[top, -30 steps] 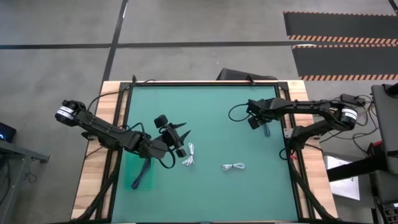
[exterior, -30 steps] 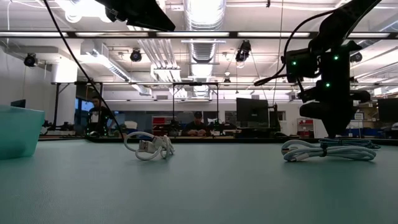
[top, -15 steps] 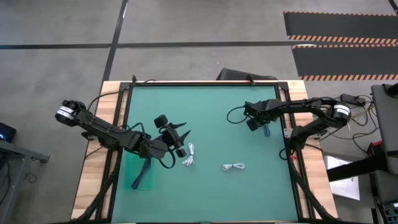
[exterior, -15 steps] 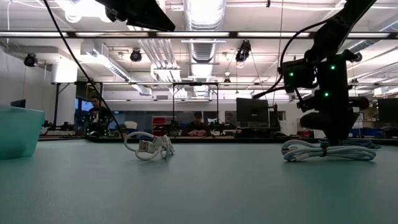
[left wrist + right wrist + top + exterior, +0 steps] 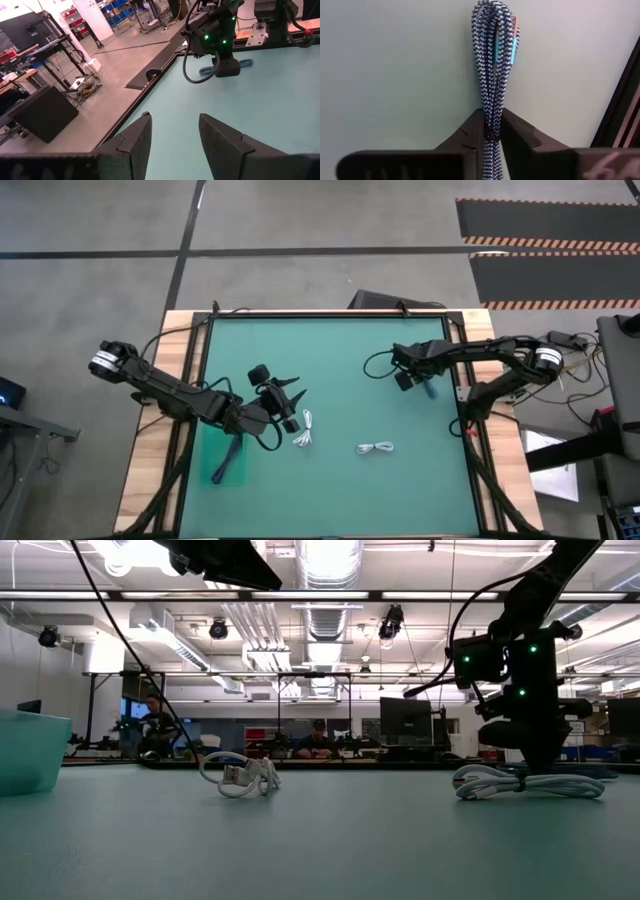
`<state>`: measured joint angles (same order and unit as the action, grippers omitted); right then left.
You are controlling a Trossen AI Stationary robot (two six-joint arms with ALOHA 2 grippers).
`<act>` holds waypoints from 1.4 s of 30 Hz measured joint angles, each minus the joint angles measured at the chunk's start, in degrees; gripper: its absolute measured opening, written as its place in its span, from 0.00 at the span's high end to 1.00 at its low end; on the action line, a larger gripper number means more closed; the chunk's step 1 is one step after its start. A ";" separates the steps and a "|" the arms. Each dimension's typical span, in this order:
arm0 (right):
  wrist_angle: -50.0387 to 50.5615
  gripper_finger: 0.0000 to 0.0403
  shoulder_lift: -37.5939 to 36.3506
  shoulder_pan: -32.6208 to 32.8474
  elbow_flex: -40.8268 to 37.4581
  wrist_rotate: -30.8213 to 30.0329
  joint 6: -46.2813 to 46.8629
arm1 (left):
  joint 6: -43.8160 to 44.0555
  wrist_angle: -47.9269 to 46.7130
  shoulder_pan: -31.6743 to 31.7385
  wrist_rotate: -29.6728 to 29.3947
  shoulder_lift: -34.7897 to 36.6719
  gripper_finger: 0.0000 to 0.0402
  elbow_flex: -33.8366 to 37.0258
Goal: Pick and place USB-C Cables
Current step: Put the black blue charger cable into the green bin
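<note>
Teal bin: at the left edge of the green surface (image 5: 330, 350) we see a translucent teal plastic bin (image 5: 232, 460), partly under the left arm.
Left gripper: our left gripper (image 5: 290, 395) hovers just left of the nearer cable, its fingers (image 5: 135, 140) spread apart and empty.
Left cable: a small white coiled USB-C cable (image 5: 304, 431) lies just right of and below the left gripper, long axis running roughly top to bottom in the high view.
Middle cable: a second white coiled USB-C cable (image 5: 376, 448) lies farther right, long axis left to right, apart from both grippers.
Right gripper: our right gripper (image 5: 428, 388) is low at the surface near the right rim, its fingers (image 5: 517, 132) pinched on a blue-and-white braided cable bundle (image 5: 496, 60) that runs straight out from them.
Key relation: we judge the left arm much nearer the left white cable; its fingers need a short shift right and down.
</note>
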<state>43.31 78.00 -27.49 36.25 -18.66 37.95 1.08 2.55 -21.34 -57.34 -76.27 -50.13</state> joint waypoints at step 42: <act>-60.56 0.95 -19.82 19.23 -8.59 11.15 -28.31 | 4.50 8.14 -0.02 7.84 0.00 0.63 0.09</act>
<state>-17.25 58.18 -8.25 27.66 -7.50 9.65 5.58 10.69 -21.37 -49.50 -76.27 -50.03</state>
